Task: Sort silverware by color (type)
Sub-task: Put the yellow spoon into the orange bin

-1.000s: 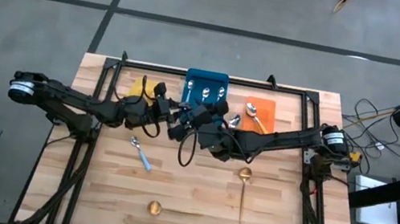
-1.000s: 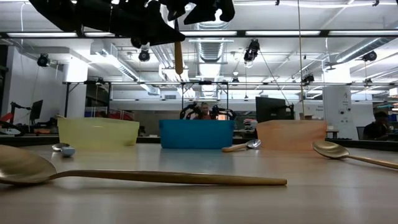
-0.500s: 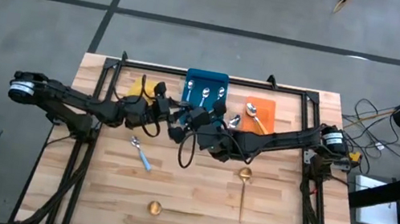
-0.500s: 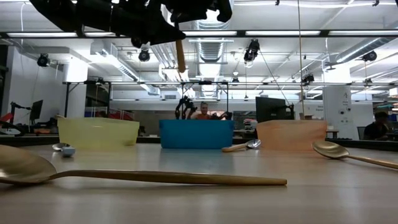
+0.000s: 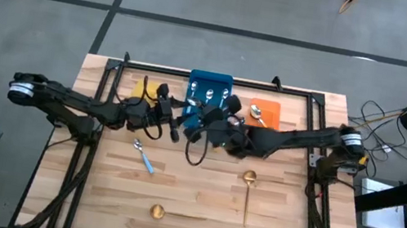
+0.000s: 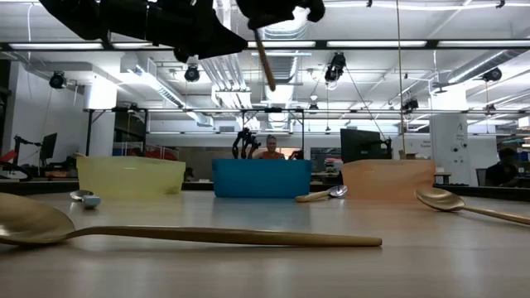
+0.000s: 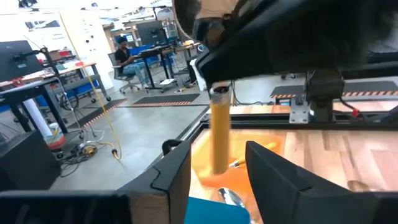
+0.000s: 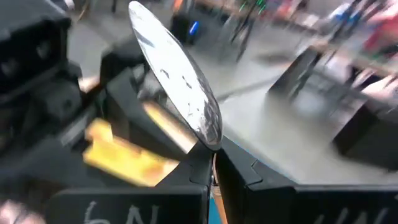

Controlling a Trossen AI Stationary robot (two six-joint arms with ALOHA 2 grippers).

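Low view shows the right gripper (image 6: pixel 267 18) high above the desk (image 6: pixel 331 265), jaws shut on an orange-handled spoon (image 6: pixel 265 58) whose handle hangs toward 5 o'clock. Beside it at 9 o'clock, the left gripper (image 5: pixel 175 126) stands with jaws apart, free of the handle. Below them sits the blue bin (image 6: pixel 262 178).

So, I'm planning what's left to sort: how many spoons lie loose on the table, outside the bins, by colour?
All-gold spoons: 2
Light-blue-handled spoon: 1
Orange-handled spoon on the table: 1
Total: 4
Not counted: the airborne spoon held in the right hand.
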